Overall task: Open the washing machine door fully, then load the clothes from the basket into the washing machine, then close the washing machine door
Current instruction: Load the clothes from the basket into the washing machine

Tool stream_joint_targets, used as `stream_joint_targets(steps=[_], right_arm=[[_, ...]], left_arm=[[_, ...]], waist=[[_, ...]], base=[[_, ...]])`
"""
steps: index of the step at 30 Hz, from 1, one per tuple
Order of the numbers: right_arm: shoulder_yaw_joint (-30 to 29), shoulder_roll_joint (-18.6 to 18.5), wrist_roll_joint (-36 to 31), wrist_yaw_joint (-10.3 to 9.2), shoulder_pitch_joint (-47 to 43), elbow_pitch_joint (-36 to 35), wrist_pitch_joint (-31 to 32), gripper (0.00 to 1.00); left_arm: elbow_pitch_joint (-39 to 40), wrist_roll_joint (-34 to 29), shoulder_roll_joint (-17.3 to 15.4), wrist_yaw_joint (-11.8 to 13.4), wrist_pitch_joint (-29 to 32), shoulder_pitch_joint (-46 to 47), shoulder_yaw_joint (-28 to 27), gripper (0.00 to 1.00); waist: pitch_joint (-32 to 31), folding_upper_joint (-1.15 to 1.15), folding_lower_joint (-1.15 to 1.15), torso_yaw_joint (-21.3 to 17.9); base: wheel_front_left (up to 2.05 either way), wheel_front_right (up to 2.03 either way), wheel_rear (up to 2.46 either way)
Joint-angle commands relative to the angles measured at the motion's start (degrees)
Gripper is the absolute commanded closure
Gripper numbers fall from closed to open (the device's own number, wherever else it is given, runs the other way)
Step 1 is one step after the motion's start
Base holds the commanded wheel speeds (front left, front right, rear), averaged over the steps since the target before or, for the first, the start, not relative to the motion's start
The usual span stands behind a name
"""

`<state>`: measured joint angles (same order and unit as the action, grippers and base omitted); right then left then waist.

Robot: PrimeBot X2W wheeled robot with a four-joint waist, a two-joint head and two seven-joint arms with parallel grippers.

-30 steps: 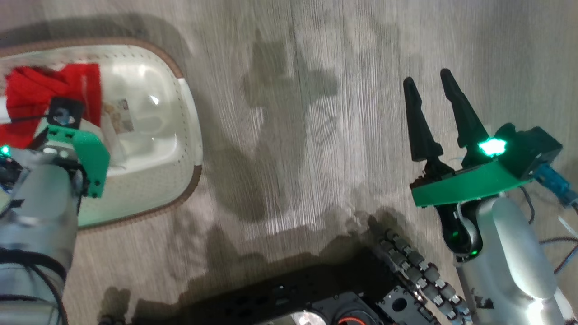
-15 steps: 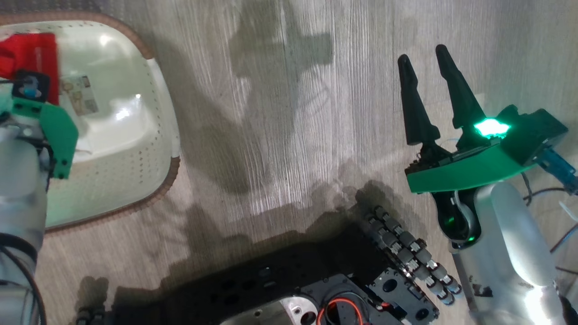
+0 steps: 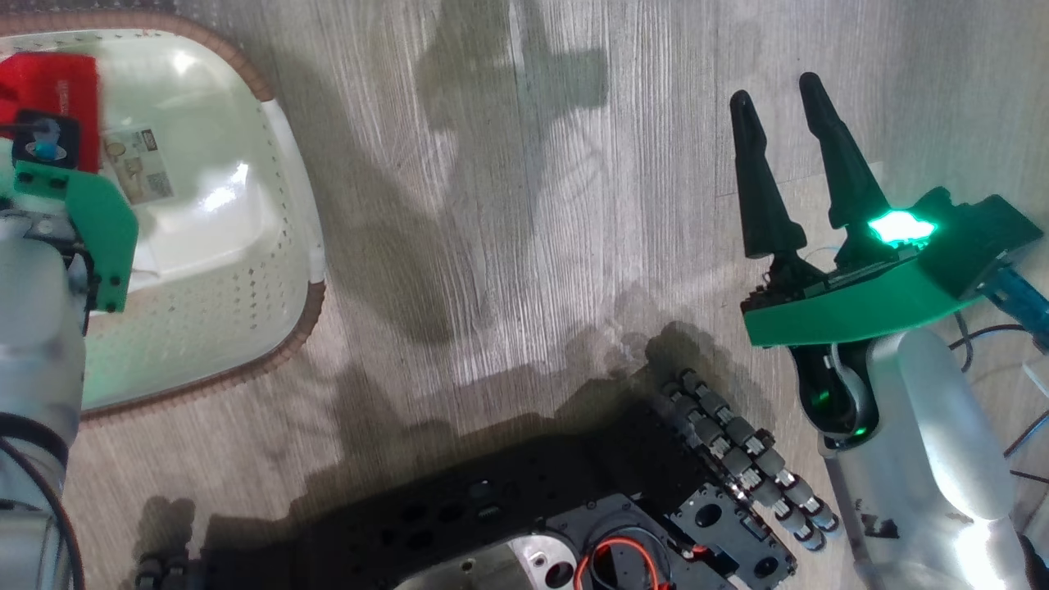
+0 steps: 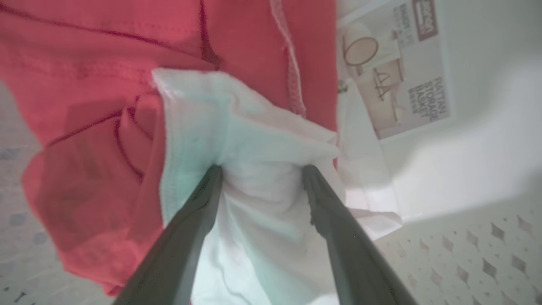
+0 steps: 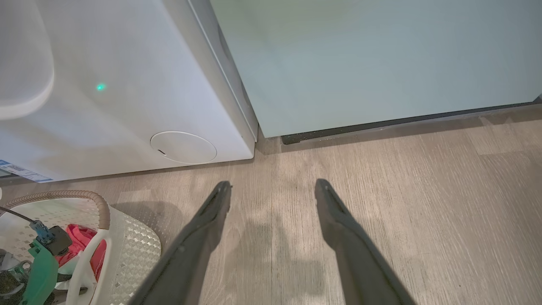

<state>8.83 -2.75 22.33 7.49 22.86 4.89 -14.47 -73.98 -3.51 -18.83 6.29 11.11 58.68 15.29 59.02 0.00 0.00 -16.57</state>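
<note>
The cream basket (image 3: pixel 238 287) with its brown rim stands on the floor at the left of the head view. The red clothes (image 3: pixel 49 78) lie in its far corner beside the floor label (image 3: pixel 135 164). My left wrist (image 3: pixel 74 213) hangs over them and hides the fingers. In the left wrist view my left gripper (image 4: pixel 260 169) is open, both fingertips pressed into a white panel (image 4: pixel 254 135) of the red clothes (image 4: pixel 97 84). My right gripper (image 3: pixel 776 86) stands open over bare floor. The washing machine (image 5: pixel 127 84) shows its white front and round cap (image 5: pixel 183 147). Only its door's lower edge is in view.
A pale teal cabinet (image 5: pixel 381 63) stands right of the washer. The basket (image 5: pixel 131 250) sits on the floor in front of the washer. My dark wheeled base (image 3: pixel 533 524) takes up the bottom of the head view. Wood-look floor (image 3: pixel 533 246) lies between basket and right arm.
The head camera has swung, so the basket sits further left in the picture. In the last half second almost nothing moved; the left wrist stays over the clothes.
</note>
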Motion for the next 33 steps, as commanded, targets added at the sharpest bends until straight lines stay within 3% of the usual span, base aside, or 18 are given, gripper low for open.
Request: stream_joint_targets(steps=[1,14,24,33], right_arm=[[0.62,-0.13,0.16,0.00,-3.13,-1.44,-0.53,0.00],[0.60,-0.13,0.77,0.00,-1.37,-0.41,-0.53,0.00],[0.10,-0.13,0.66,0.00,-1.33,0.77,-0.53,0.00],[-0.43,-0.13,-1.25,0.00,-2.35,2.14,-0.53,0.00]], left_arm=[[0.04,1.12,-1.75,0.03,0.57,-1.87,-1.15,1.00],[0.03,3.29,-1.49,0.08,0.00,-3.03,-1.16,1.00],[0.03,4.97,-0.12,0.25,-3.53,-6.86,-1.14,1.00],[0.03,7.76,2.76,0.28,-11.47,-11.30,-2.09,1.00]], waist=[[0.03,0.00,0.00,0.18],[-2.54,0.00,0.00,-0.07],[-10.14,0.00,0.00,-0.06],[-20.23,0.00,0.00,1.46]], base=[[0.00,0.00,0.00],[0.00,0.00,0.00],[0.00,0.00,0.00],[0.00,0.00,0.00]])
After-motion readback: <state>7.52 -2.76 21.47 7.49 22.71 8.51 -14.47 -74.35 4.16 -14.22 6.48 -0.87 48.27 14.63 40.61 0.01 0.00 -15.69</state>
